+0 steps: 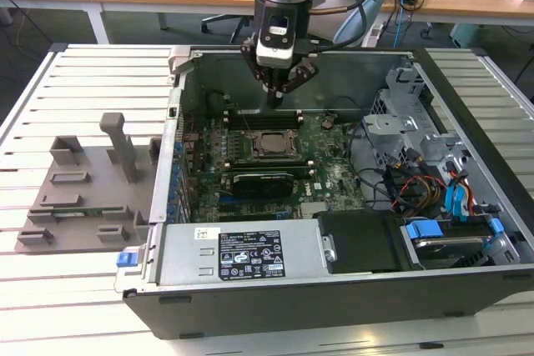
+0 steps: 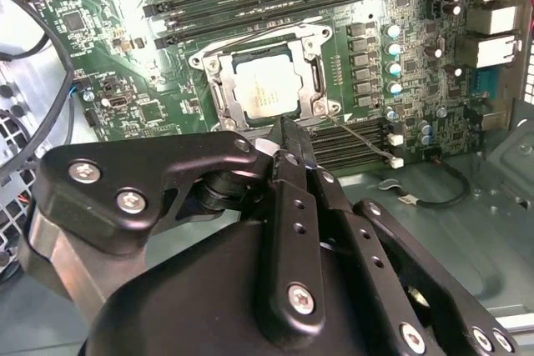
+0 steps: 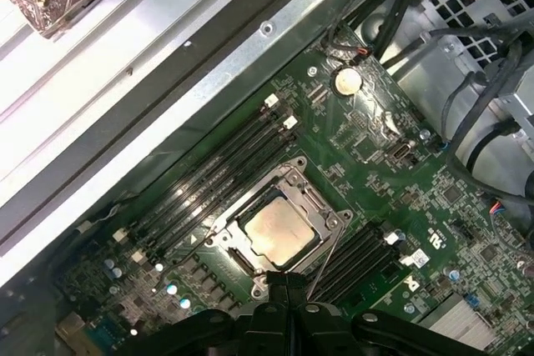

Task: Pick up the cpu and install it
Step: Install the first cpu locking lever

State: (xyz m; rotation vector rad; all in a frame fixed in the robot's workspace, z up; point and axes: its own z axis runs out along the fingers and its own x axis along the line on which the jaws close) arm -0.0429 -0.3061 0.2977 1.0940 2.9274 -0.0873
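Observation:
The cpu [image 1: 269,143] is a small silvery square chip lying flat in the metal-bordered socket frame [image 2: 219,81] on the green motherboard, inside the open computer case [image 1: 158,206]. Both wrist views show the cpu [image 2: 265,89] [image 3: 279,233] seated within the frame [image 3: 300,189]. My gripper [image 1: 274,99] hangs above the board, just behind the socket and apart from the chip. Its black fingers are pressed together, the gripper [image 2: 281,128] [image 3: 288,279] shut with nothing between them.
A grey plastic tray [image 1: 75,193] with slots and an upright post [image 1: 121,147] lies on the slatted table at the exterior view's left. Memory slots [image 3: 209,181] flank the socket. A drive cage with cables [image 1: 434,181] and a labelled power supply [image 1: 250,252] crowd the case.

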